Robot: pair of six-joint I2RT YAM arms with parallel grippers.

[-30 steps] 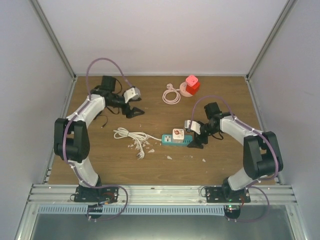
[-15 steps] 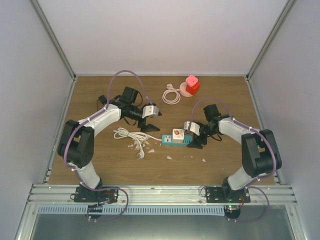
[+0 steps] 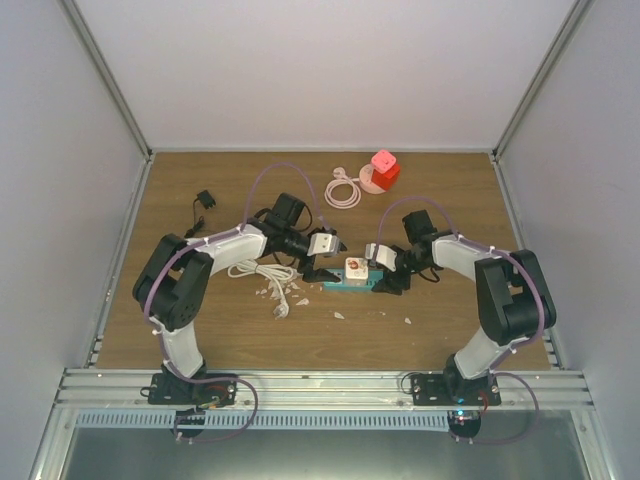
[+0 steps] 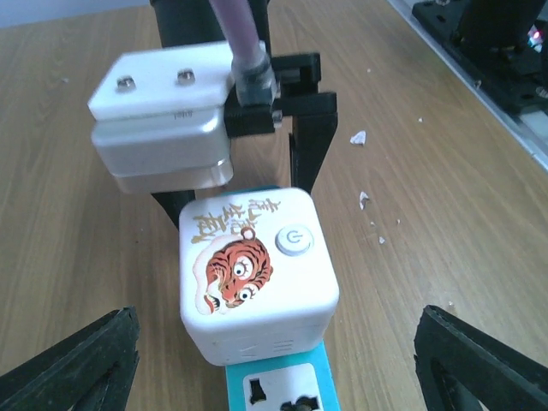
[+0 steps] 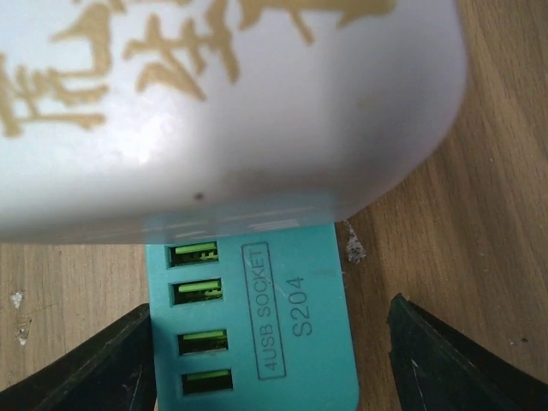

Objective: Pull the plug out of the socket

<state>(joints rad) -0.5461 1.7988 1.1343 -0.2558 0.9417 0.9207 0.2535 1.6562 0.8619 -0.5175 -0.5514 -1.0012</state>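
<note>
Wooden table (image 3: 450, 330) between white walls carries the whole scene, and the biggest change on it is the left arm. It has swung from the upper left of the top view down to the centre, so the left gripper (image 3: 322, 268) now moves in just left of the plug (image 4: 257, 274). Its fingers are spread wide, one at each lower corner of the left wrist view, and the plug sits between them untouched.

The right gripper (image 5: 274, 368) has kept its place, just right of centre in the top view. It straddles the right end of the teal socket strip (image 5: 282, 325), and its fingers have come nearer together. One is just beside the strip's edge, but bare wood shows between the strip and the other finger, so it is not clamped yet.

The plug, a white cube with a tiger picture, sits fully in the strip. I judge the right gripper is now placed to hold and the left is still moving in to pull, so the pull is not begun.
</note>
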